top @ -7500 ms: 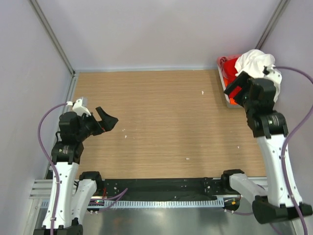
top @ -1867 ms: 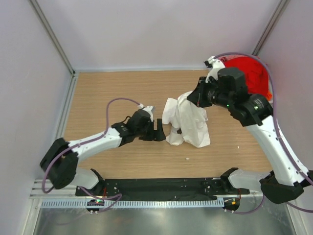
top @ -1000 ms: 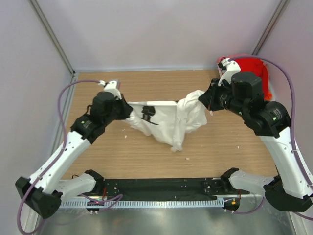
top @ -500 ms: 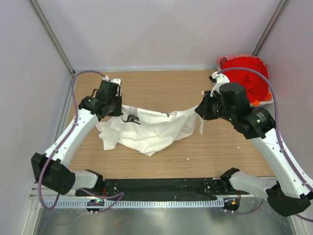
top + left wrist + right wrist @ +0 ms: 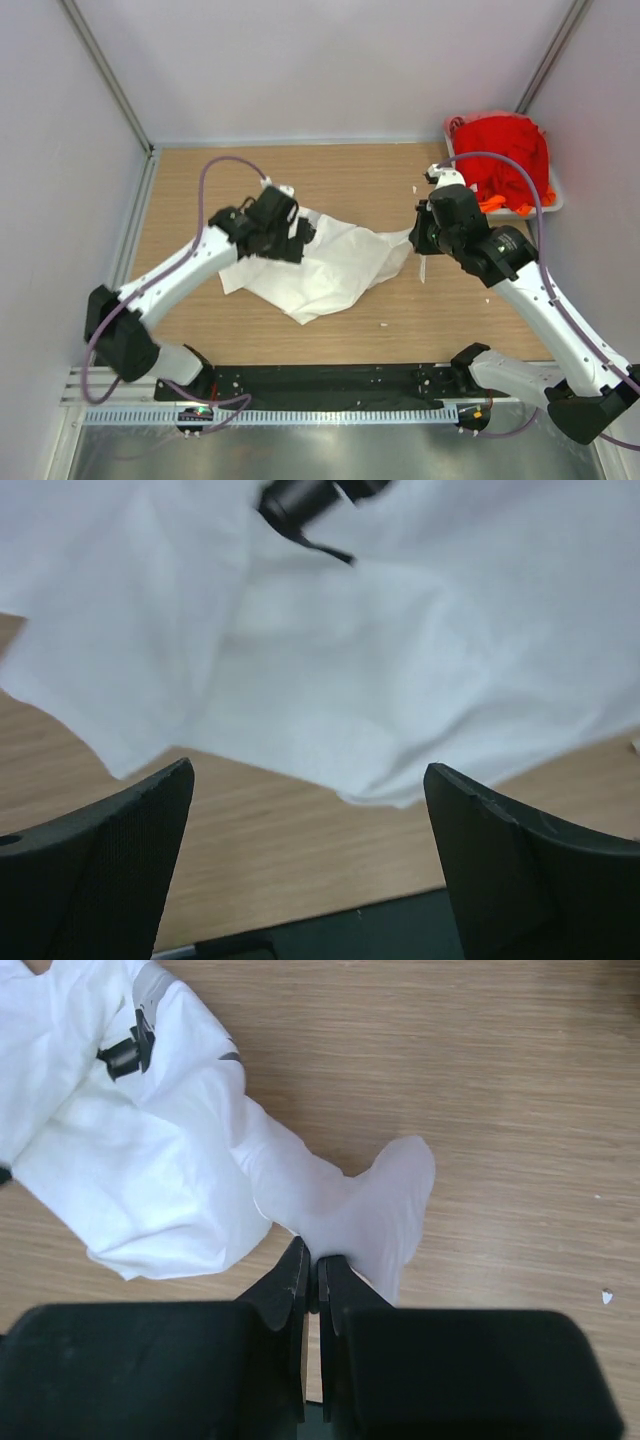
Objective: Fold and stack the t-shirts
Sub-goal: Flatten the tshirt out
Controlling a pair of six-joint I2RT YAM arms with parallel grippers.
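Over the middle of the wooden surface (image 5: 350,180), your left tool (image 5: 288,236) hangs with its jaws spread as wide as they go. It holds nothing. In the left wrist view the left tool (image 5: 308,770) frames the white t-shirt (image 5: 400,630) below it, without touching the cloth. Your right tool (image 5: 420,238) is pressed together on the shirt's right-hand edge; the right wrist view shows that tool (image 5: 313,1260) pinching a thin fold of the white t-shirt (image 5: 150,1160).

Counted: 2 tools and 1 white t-shirt (image 5: 330,265), lying crumpled on the surface between the arms. A black mark (image 5: 125,1050) shows on it. There is also 1 heap of red t-shirts (image 5: 505,150) in the pale tub (image 5: 556,203) at the far right, with a strip of orange (image 5: 490,204) at its near edge. You cannot tell how many shirts that heap holds.

Half a second ago the left tool was clamped on the shirt's left edge, and the cloth hung stretched between both tools. Now the left has let go and moved right, over the shirt, so the cloth has slumped onto the surface. The right tool keeps its grip. Earlier still, the white shirt sat on top of the red heap.
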